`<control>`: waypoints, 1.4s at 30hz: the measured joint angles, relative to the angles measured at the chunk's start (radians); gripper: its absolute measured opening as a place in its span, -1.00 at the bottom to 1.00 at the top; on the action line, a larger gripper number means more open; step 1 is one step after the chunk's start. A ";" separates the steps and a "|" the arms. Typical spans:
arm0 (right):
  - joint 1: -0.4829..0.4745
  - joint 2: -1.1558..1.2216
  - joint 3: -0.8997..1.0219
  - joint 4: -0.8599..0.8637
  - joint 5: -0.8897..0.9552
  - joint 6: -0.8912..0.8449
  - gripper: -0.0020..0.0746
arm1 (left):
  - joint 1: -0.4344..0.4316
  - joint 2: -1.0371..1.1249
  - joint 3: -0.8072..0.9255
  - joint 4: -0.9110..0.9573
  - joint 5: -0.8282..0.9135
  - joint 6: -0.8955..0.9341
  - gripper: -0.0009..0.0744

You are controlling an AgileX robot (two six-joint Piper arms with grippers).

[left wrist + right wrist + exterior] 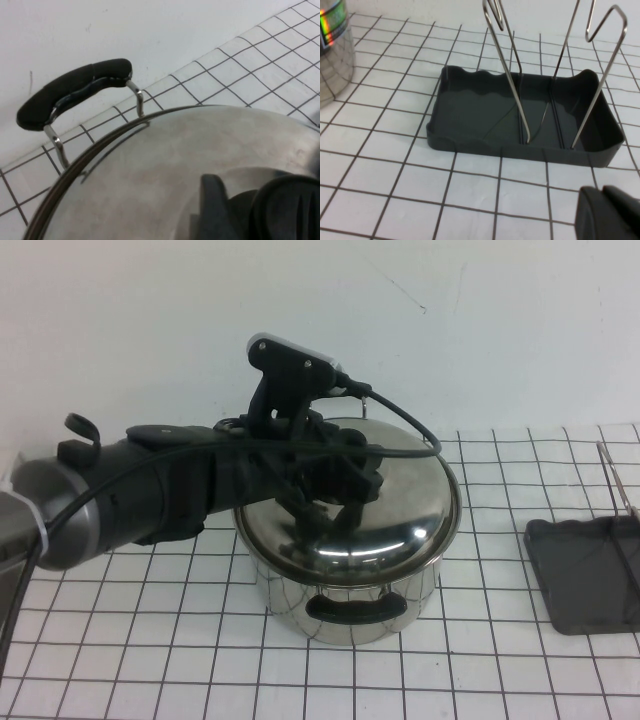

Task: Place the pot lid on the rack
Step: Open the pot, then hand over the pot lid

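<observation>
The shiny domed pot lid (405, 515) lies on the steel pot (345, 625) in the middle of the table. My left gripper (325, 495) is down on the lid's centre, right at the black knob (295, 210), which shows close up on the pot lid (170, 165) in the left wrist view. The dark grey rack (585, 575) sits at the table's right edge, empty. My right gripper (602, 212) hovers shut just short of the rack (480, 110), whose wire bars (512, 75) stand upright.
The pot's black handle (75, 92) sticks out past the lid on the far side, near the white wall. Another handle (350, 607) faces the front. The pot's side (332, 45) shows to one side of the rack. Gridded tabletop lies between pot and rack.
</observation>
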 joint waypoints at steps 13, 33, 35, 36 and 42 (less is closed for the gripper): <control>0.000 0.000 0.000 0.000 0.000 0.000 -0.95 | 0.000 -0.015 -0.002 -0.002 0.013 0.107 -0.12; 0.000 0.000 0.000 0.382 0.002 0.064 -0.95 | 0.000 -0.190 -0.051 0.014 0.164 0.127 -0.12; 0.000 0.000 0.002 0.582 0.002 0.122 -0.95 | 0.000 -0.190 -0.051 0.015 0.203 0.124 -0.12; 0.000 0.000 0.002 0.655 0.002 0.141 -0.95 | 0.000 -0.190 -0.051 0.016 0.217 0.122 -0.12; 0.000 0.000 0.002 0.857 -0.050 0.129 -0.95 | 0.000 -0.190 -0.051 0.021 0.260 0.070 -0.12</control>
